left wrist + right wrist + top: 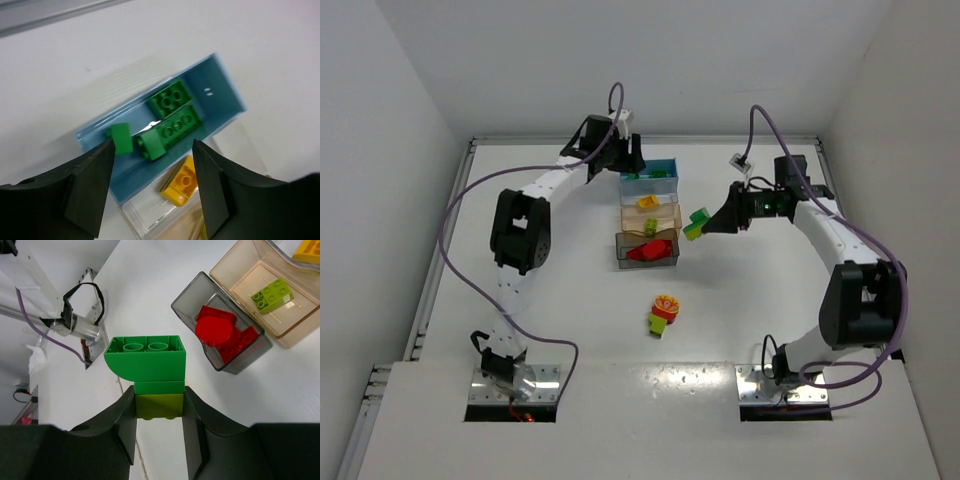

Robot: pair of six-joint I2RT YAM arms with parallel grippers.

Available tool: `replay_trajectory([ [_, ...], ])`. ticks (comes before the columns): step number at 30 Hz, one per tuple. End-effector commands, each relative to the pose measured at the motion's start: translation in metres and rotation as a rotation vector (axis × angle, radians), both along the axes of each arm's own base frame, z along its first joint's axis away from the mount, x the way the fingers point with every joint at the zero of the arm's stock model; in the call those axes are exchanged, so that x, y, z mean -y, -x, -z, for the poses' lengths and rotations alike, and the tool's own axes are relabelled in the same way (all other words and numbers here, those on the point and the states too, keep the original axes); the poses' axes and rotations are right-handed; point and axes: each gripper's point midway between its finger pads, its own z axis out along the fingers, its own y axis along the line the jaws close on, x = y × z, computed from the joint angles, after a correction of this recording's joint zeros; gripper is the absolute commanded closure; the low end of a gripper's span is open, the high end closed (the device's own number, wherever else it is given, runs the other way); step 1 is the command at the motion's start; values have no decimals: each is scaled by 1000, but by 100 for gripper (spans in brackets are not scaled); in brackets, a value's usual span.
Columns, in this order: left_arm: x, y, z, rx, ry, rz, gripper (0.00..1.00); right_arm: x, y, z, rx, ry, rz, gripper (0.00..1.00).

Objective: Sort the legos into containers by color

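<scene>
Already in the containers: green legos (172, 131) lie in the blue bin (220, 95), a yellow brick (182, 182) in the clear bin, a lime brick (272, 295) in the pale tan bin (240, 295), and red pieces (220, 332) in the smoky grey bin (192, 302).
Bin layout: the four stand side by side in a row at the middle of the table (570, 310). The blue one is farthest from the arm bases, the clear and tan ones in the middle, the grey one nearest.
Small green brick (121, 137): tilted at one end of the blue bin, right by one fingertip of the left gripper (152, 150). Whether it touches the finger cannot be told.
Left claw: above the blue bin, fingers spread, nothing pinched between them.
Held stack (147, 360): a green curved brick on a thin green plate on a lime brick, in the air to the right of the bins.
Right claw: the right gripper (160, 400) pinches the stack by the lime brick at its bottom end.
Loose clump (663, 312): on the table nearer the bases than the grey bin and apart from it. It has a red and orange-yellow round top, with green and yellow-green parts below.
</scene>
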Motion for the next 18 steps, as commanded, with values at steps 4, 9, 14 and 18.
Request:
replay_trajectory([
  [4, 32, 49, -134, 149, 454, 469, 31, 0, -2, -12, 149, 31, -70, 94],
  [9, 48, 126, -165, -10, 658, 830, 35, 13, -1, 13, 287, 241, -108, 94],
  [14, 61, 200, -167, -223, 762, 961, 35, 23, -23, 14, 509, 446, -66, 94],
  [18, 66, 232, -168, -277, 781, 1022, 35, 12, -44, -5, 691, 558, -13, 94],
])
